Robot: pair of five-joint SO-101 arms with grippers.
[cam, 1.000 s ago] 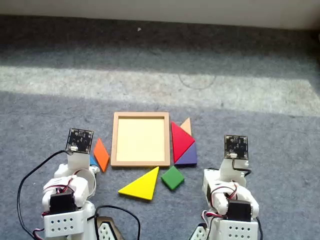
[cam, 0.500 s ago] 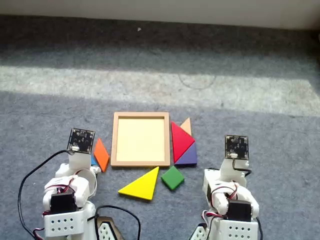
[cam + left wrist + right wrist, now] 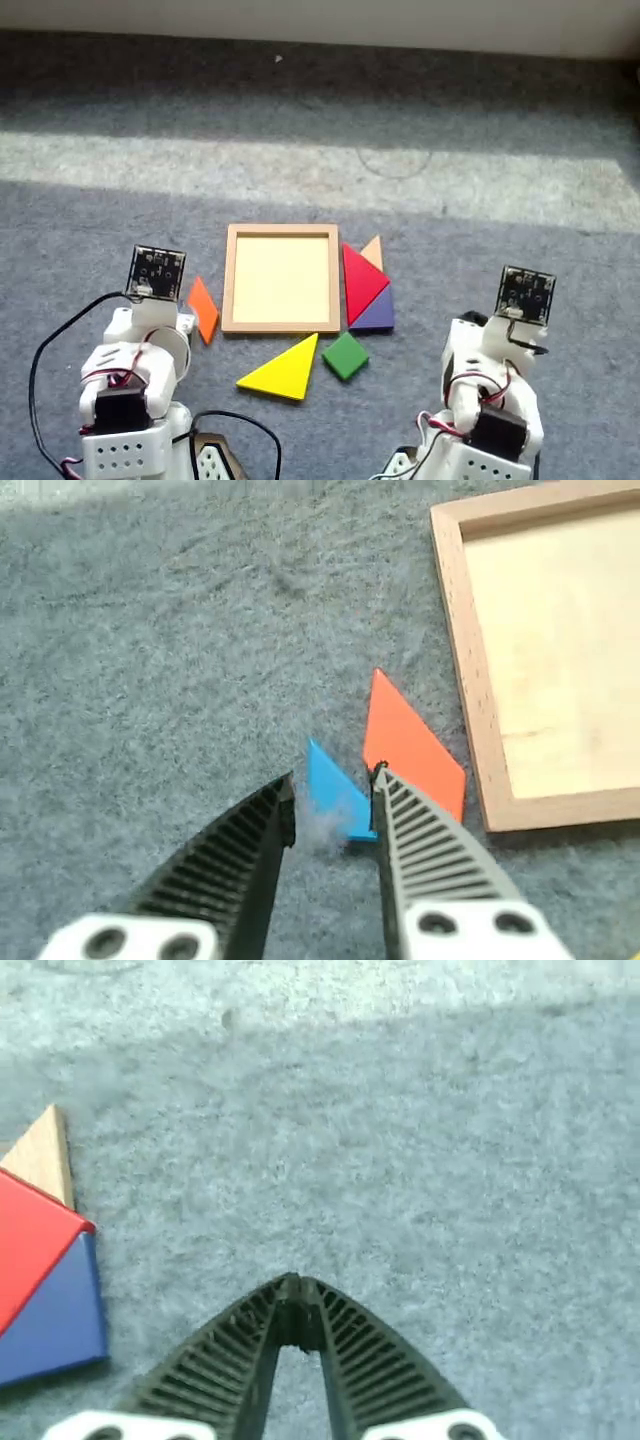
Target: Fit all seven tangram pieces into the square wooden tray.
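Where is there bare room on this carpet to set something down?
The widest bare carpet lies beyond the far rim of the tray. Another lies right of the red triangle, ahead of the right end effector. Crowded: orange piece and blue piece left of the tray, yellow triangle and green square before it.

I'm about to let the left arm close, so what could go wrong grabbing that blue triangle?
The open left gripper straddles the small blue triangular piece, but one fingertip sits at the edge of the orange parallelogram; closing may drag both. The blue piece lies flat on the fuzzy grey carpet, so the jaws could slip over it.
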